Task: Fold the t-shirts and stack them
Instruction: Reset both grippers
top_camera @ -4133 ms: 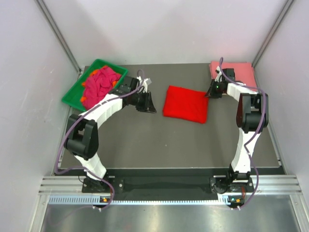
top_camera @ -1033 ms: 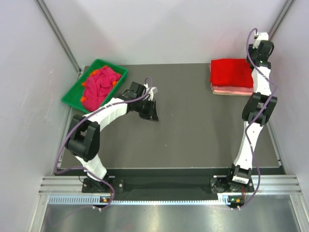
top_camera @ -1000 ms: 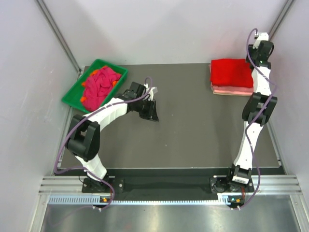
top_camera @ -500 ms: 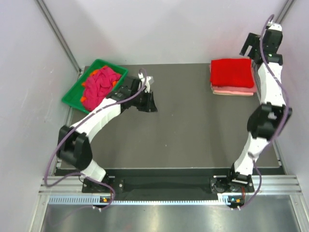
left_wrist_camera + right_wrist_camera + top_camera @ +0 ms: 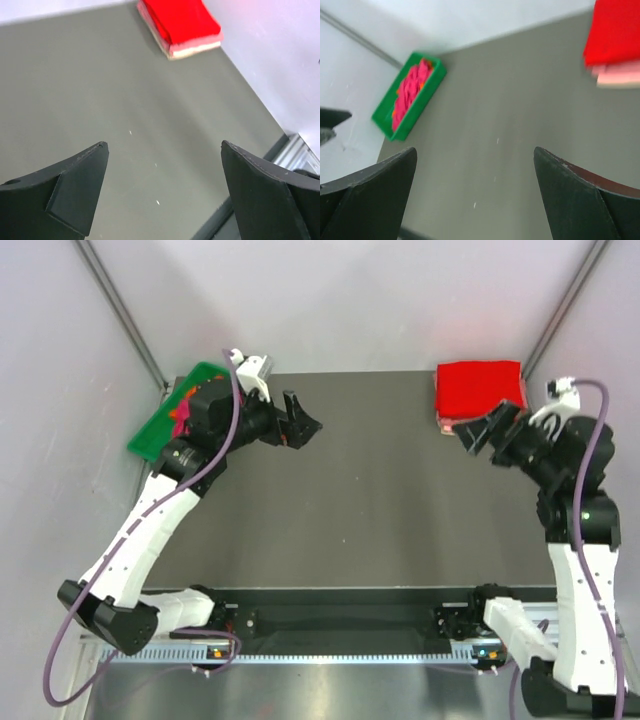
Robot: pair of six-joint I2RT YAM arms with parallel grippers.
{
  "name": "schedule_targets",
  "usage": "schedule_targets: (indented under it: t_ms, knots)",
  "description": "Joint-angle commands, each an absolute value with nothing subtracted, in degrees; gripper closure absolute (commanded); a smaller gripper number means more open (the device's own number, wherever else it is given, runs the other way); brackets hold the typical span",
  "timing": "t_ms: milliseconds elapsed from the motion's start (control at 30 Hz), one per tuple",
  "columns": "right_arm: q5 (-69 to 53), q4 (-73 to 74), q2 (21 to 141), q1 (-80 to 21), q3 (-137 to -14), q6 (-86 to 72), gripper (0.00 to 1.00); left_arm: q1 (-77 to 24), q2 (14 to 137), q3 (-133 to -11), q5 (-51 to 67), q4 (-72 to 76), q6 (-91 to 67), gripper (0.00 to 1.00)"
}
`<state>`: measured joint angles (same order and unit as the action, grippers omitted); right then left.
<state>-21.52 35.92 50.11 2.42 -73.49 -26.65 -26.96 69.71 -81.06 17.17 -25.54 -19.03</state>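
Note:
A folded bright red t-shirt (image 5: 480, 387) lies on top of a folded salmon pink one (image 5: 199, 48) at the table's far right corner. The same red t-shirt (image 5: 182, 21) shows in the left wrist view, and both show in the right wrist view, red (image 5: 615, 30) over pink (image 5: 621, 77). Crumpled magenta and orange t-shirts (image 5: 409, 92) fill the green tray (image 5: 426, 99). My left gripper (image 5: 304, 416) is raised near the tray, open and empty (image 5: 164, 146). My right gripper (image 5: 479, 431) hangs just in front of the stack, open and empty (image 5: 475, 151).
The green tray (image 5: 148, 436) sits at the far left corner, mostly hidden behind my left arm in the top view. Grey walls close in the table on the left, right and back. The dark table top (image 5: 390, 500) lies between the arms.
Both arms have risen higher above the table. Both grippers have opened wider. The right gripper came from behind the stack to its front.

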Motion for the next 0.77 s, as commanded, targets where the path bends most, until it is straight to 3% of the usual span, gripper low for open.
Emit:
schedule_targets:
  t_ms: [0,333,733]
  knots:
    - [-24.1,39.1,44.9,2.5,-66.5,-28.4,0.00,-27.0,67.7,-77.5,18.9,-26.1,-21.2,0.01]
    - [-19.6,43.0,39.3,2.5,-61.1,-24.1,0.00,-27.0,55.6,-65.3,15.6,-18.2,-24.0,0.01]
    - [-18.5,42.1,38.6,2.5,-64.6,-23.2,0.00,-27.0,55.5,-66.6,16.2,-20.2,-23.6,0.01]
